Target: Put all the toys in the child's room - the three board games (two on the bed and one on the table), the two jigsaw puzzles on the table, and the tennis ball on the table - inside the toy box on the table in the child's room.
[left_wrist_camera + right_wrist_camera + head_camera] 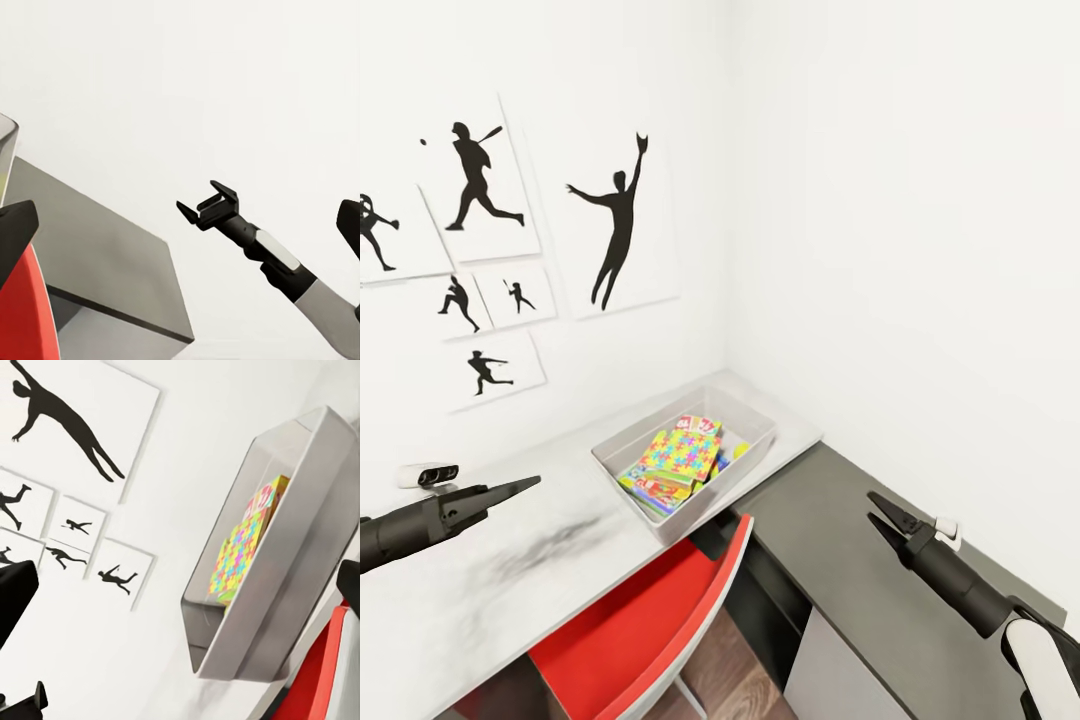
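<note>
- The toy box (760,425) sits on the pale table (480,590), against the wall.
- A jigsaw puzzle (680,453) lies on top inside it, with the tennis ball (741,450) beside it.
- The left gripper (520,487) hovers empty over the table, jaws apart.
- The right gripper (882,512) hangs empty over the dark lower section, jaws apart.

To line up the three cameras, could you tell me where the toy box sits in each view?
Head view: toy box at centre, on the pale table, toys inside.
Left wrist view: a grey sliver at the left edge may be its corner; I cannot be sure.
Right wrist view: toy box at right, shown tilted.
Shared landmark: the red chair.
</note>
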`<state>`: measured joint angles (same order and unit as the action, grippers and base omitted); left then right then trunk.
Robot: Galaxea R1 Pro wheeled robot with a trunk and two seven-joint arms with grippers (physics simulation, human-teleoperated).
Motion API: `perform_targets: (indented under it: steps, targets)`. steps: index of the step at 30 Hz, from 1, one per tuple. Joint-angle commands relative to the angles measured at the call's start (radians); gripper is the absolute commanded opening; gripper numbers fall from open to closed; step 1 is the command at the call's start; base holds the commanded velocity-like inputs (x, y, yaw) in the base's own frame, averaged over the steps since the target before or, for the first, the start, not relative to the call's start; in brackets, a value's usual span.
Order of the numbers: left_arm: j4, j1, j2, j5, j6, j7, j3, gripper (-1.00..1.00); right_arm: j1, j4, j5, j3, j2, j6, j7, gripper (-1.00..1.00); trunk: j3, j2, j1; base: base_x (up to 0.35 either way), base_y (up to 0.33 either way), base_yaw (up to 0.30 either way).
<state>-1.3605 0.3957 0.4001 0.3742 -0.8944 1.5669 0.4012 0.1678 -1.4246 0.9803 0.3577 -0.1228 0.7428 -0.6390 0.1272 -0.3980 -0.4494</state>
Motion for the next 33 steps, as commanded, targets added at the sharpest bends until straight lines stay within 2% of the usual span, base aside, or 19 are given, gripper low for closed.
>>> perform_targets:
  steps: [1,13,33]
  targets:
    - [0.0,0.001,0.0,-0.001,-0.011,0.004,0.001,1.0,0.001,0.0,0.003,0.001,0.0,0.007,-0.001,1.0,0.0,-0.002,-0.001,-0.005,0.0,0.0]
    - [0.0,0.001,0.0,-0.001,-0.011,0.004,0.013,1.0,0.001,0.001,0.003,0.002,0.0,0.006,-0.001,1.0,-0.017,-0.002,-0.001,-0.058,0.042,0.009]
    - [0.0,0.001,0.0,-0.001,-0.011,0.004,0.013,1.0,0.001,0.0,0.003,0.003,0.0,0.006,-0.001,1.0,-0.019,-0.002,-0.001,-0.002,0.001,0.003]
